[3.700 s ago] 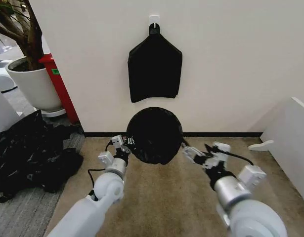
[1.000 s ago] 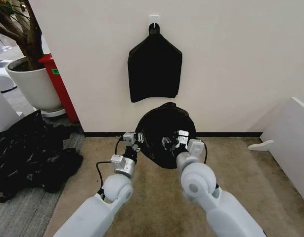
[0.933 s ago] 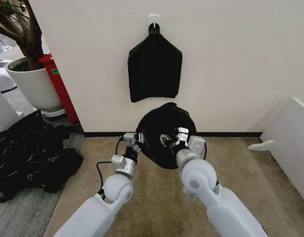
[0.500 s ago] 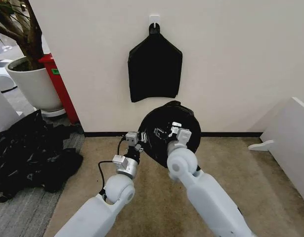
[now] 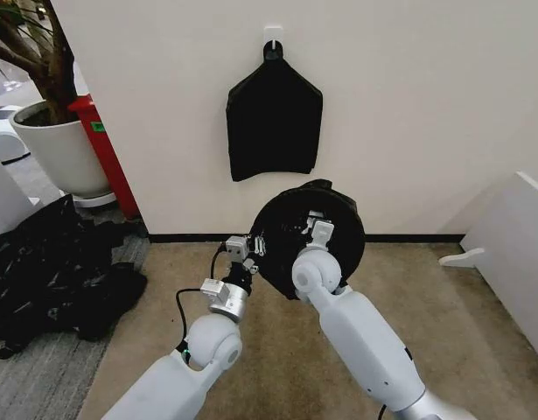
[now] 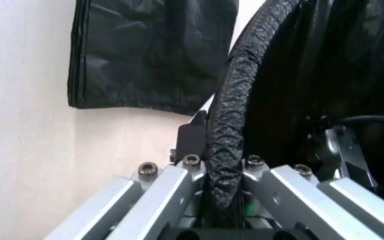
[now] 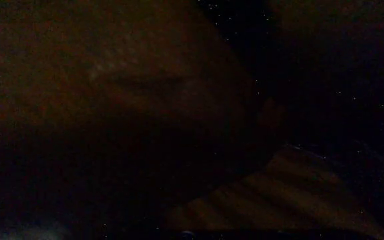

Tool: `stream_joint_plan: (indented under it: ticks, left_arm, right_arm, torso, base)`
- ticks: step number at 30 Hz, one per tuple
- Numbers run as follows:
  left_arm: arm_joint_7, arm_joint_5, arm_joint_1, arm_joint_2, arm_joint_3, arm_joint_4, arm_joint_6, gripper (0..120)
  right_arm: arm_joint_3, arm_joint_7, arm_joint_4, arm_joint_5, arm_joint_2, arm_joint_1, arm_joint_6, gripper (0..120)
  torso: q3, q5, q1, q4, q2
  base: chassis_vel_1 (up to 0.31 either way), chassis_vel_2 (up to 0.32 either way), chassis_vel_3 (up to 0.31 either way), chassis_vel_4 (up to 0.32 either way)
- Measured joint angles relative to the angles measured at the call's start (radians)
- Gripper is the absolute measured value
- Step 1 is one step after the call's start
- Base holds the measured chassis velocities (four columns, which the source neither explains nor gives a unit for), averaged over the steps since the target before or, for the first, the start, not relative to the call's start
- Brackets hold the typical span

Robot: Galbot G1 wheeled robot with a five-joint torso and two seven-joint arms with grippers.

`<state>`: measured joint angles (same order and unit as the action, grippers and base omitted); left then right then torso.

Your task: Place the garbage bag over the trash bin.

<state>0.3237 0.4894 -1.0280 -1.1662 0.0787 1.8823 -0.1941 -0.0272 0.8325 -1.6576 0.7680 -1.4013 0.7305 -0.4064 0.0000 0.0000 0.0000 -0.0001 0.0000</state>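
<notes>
The garbage bag (image 5: pixel 343 249) is a glossy black round shape held up in front of the wall, its mouth turned towards me. The trash bin is hidden under the black plastic. My left gripper (image 5: pixel 254 248) is at the left side of the mouth. In the left wrist view, my left gripper (image 6: pixel 222 175) is shut on the garbage bag's rolled black rim (image 6: pixel 231 100), which runs up between the metal fingers (image 6: pixel 172 187). My right gripper (image 5: pixel 319 229) reaches into the mouth from below, and the right wrist view is dark.
A flat black bundle (image 5: pixel 274 122) hangs from a wall hook just above. A big black plastic heap (image 5: pixel 50 271) lies on the floor at left, beside a white plant pot (image 5: pixel 63 153) and a red stand (image 5: pixel 101 144). A white panel (image 5: pixel 513 254) leans at right.
My right arm has swung in from the right to the centre, and its gripper has gone into the bag's mouth. The black round has shifted right and up, with the left gripper following.
</notes>
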Motion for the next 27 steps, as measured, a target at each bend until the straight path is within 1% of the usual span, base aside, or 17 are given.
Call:
stream_joint_plan:
  ticks: [6,8,11,12,16,19,20,22,24,27]
  left_arm:
    - [0.009,0.008,-0.004,-0.007,-0.012,-0.024,0.002,1]
    - [0.020,0.026,-0.001,-0.012,-0.019,-0.036,0.008,1]
    - [0.056,0.108,0.012,-0.027,-0.033,-0.054,0.032,1]
    - [0.056,0.108,0.012,-0.027,-0.033,-0.054,0.032,1]
    - [0.095,0.208,0.021,-0.043,-0.052,-0.069,0.062,1]
    - [0.125,0.309,0.028,-0.050,-0.070,-0.082,0.092,1]
    - [0.125,0.309,0.028,-0.050,-0.070,-0.082,0.092,1]
    - [0.146,0.368,0.033,-0.051,-0.082,-0.097,0.123,1]
    - [0.176,0.448,0.034,-0.051,-0.102,-0.106,0.188,1]
    - [0.224,0.519,0.028,-0.046,-0.111,-0.105,0.280,1]
  right_arm:
    - [-0.021,0.002,-0.056,0.014,0.018,0.015,-0.002,100]
    - [-0.036,0.000,-0.083,0.023,0.028,0.022,-0.004,100]
    - [-0.068,-0.028,-0.133,0.019,0.040,0.036,0.001,100]
    - [-0.068,-0.028,-0.133,0.019,0.040,0.036,0.001,100]
    - [-0.097,-0.058,-0.198,0.013,0.056,0.049,0.004,100]
    - [-0.113,-0.080,-0.278,0.024,0.081,0.065,0.004,100]
    - [-0.113,-0.080,-0.278,0.024,0.081,0.065,0.004,100]
    - [-0.113,-0.112,-0.352,0.035,0.115,0.095,0.003,100]
    - [-0.076,-0.210,-0.461,0.040,0.188,0.165,0.017,100]
    - [-0.014,-0.366,-0.549,-0.037,0.274,0.267,0.113,100]
  torso:
    - [0.000,-0.0001,0.000,0.0000,0.000]
    - [0.000,0.0000,0.000,0.0000,0.000]
    - [0.000,0.0000,0.000,0.0000,0.000]
    - [0.000,0.0000,0.000,0.0000,0.000]
    - [0.000,0.0000,0.000,0.0001,0.000]
    - [0.000,0.0001,0.000,0.0003,0.000]
    - [0.000,0.0001,0.000,0.0003,0.000]
    - [0.000,-0.0001,0.000,0.0001,0.000]
    - [0.000,0.0001,0.000,0.0002,0.000]
    - [0.000,0.0002,0.000,-0.0002,0.000]
  base:
    - [0.000,0.000,0.000,0.000]
    - [0.000,0.000,0.000,0.000]
    - [0.000,0.000,0.000,0.000]
    - [0.000,0.000,0.000,0.000]
    - [0.000,0.000,0.000,0.000]
    - [0.000,0.000,0.000,0.000]
    - [0.000,0.000,0.000,0.000]
    - [0.000,0.000,0.000,0.000]
    - [0.000,0.000,0.000,0.000]
    - [0.000,0.000,0.000,0.000]
